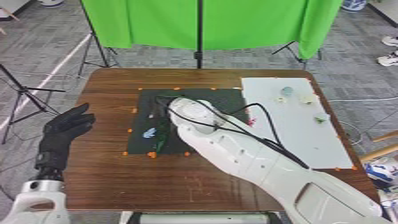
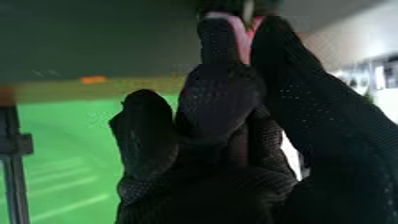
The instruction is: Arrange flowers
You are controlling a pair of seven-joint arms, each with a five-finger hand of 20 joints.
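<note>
Right wrist view: flower [image 2: 241, 39] along fingers [image 2: 218, 95]

Location type: robotics lab, fitted out like a small studio. The floor is grey carpet [image 1: 355, 42] in office-type tiles. A green screen [image 1: 147, 27] hangs beyond the desk [image 1: 99, 175], behind an upright black pole [image 1: 200, 30]; the right wrist view also shows green backdrop. A black tripod [image 1: 25, 90] stands on the floor to the left of the desk. Two white arms, a left arm [image 1: 37, 202] and a right arm [image 1: 240, 160], extend over the desk from its near side. Black cables [image 1: 277, 145] run along the right arm. Orange tape [image 1: 152, 155] marks edges of a dark mat [image 1: 142, 119] and a white sheet [image 1: 311, 145].
</note>
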